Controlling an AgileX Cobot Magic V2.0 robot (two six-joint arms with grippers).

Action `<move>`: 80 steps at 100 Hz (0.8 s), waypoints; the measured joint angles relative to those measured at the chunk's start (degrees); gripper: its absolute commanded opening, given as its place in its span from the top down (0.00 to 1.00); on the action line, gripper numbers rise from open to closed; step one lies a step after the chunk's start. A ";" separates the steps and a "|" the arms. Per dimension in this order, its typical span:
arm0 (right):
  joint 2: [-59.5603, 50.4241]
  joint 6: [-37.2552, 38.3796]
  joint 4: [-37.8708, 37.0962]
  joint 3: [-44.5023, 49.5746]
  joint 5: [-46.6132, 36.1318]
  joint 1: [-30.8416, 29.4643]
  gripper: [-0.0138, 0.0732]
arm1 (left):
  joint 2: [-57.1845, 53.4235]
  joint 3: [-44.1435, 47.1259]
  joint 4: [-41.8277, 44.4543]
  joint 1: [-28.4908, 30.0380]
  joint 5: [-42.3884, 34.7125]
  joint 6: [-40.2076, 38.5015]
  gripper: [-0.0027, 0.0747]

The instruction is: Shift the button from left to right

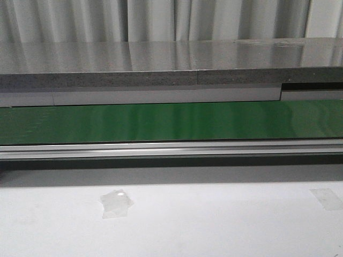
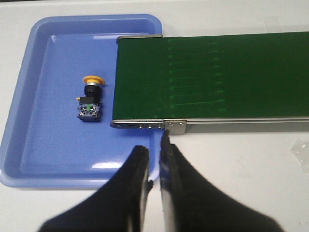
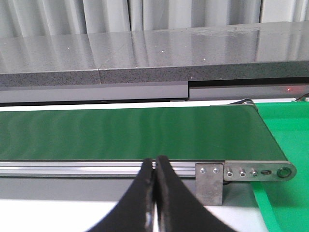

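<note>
Blue tray (image 2: 43, 159) holds the button (image 2: 91, 99) on its side; both grippers are empty.
Left gripper (image 2: 153, 162) nearly closed, right gripper (image 3: 154, 166) closed; unopened, a descent risks knocking the button aside.

One button (image 2: 90, 98), one blue tray (image 2: 34, 92), seemingly one conveyor belt (image 1: 171, 122)

no readable text, label or number appears anywhere.

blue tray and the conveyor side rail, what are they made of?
Tray: looks like moulded plastic, glossy, with rounded corners and soft highlights along the rim. Rail: looks like brushed aluminium, silver, with straight extruded grooves; its end bracket is bare metal with screws.
</note>
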 measured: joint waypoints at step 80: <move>0.00 0.00 0.00 0.00 0.00 0.00 0.92 | 2.35 -1.76 3.09 0.00 -2.39 -4.43 0.23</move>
